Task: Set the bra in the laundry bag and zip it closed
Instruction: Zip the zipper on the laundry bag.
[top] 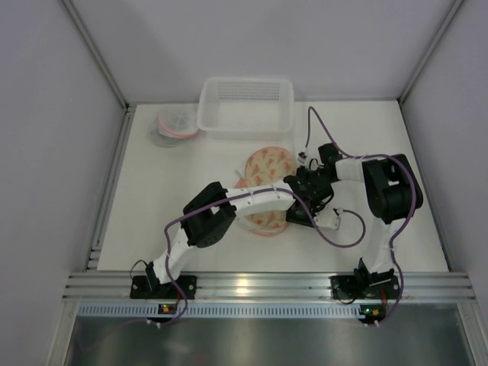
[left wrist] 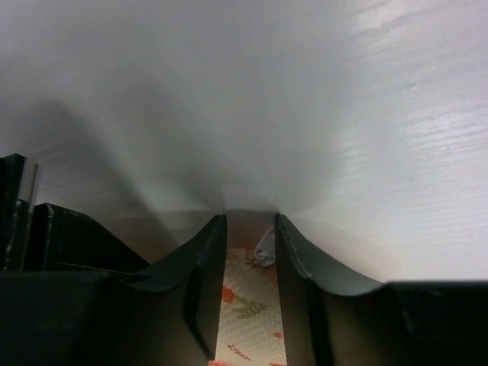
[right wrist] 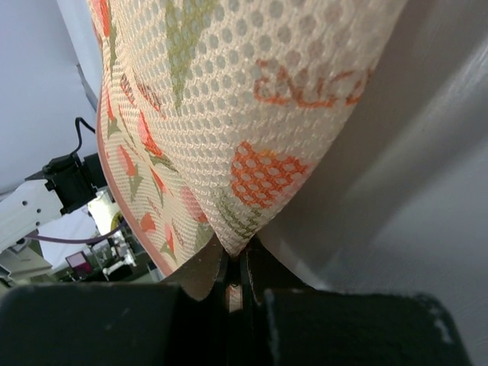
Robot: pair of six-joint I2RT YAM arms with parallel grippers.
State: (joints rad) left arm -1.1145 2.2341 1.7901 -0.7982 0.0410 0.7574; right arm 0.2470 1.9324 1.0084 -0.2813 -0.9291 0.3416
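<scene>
Your left pincer [left wrist: 251, 221] is narrow, not clamped, straddling the small white zipper pull [left wrist: 264, 250]. Your right pincer [right wrist: 235, 255] pinches the round floral mesh laundry bag [right wrist: 252, 114], mid white desk [top: 152, 183]. Looks like the zipping step: clamp the pull, then drag. Can't see the bra.

Mesh laundry bag [right wrist: 252, 114] corner between closed fingers [right wrist: 268, 276]

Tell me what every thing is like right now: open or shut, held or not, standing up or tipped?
Left gripper, open, one finger on each side of the zip pull.
Right gripper, shut on the laundry bag, pinching its mesh.
Laundry bag, held at one edge; zipped or not, cannot tell.
Basket, upright, looks empty.
Round tub, upright; lid cannot tell.
</scene>
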